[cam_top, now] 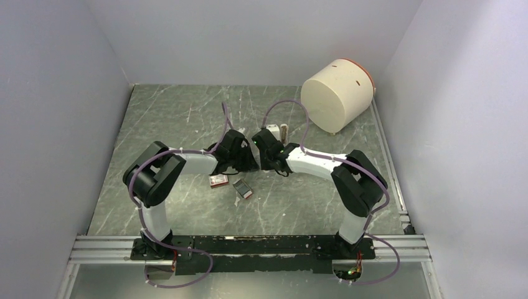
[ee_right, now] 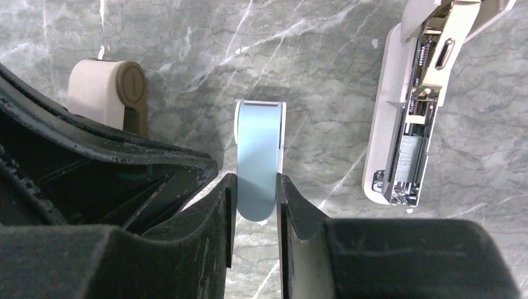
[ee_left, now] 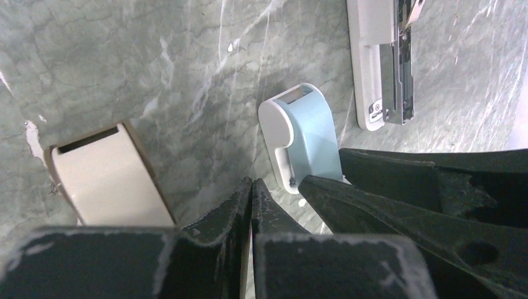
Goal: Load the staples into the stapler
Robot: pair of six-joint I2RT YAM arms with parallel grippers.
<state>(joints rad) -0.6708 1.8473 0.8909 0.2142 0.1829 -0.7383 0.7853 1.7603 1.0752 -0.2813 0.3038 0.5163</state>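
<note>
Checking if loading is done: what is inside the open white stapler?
Inside the stapler lies a grey ribbed strip, seemingly staples, with a spring behind it. The raised lid covers the channel's rear end.

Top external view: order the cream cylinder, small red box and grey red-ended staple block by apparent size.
1. Cream cylinder, clearly largest.
2. Small red box and grey red-ended staple block look alike; I can't rank them.

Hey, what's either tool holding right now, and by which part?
The right tool pinches the light blue plastic piece across the sides of its rounded near end. The left tool is shut on nothing.
</note>
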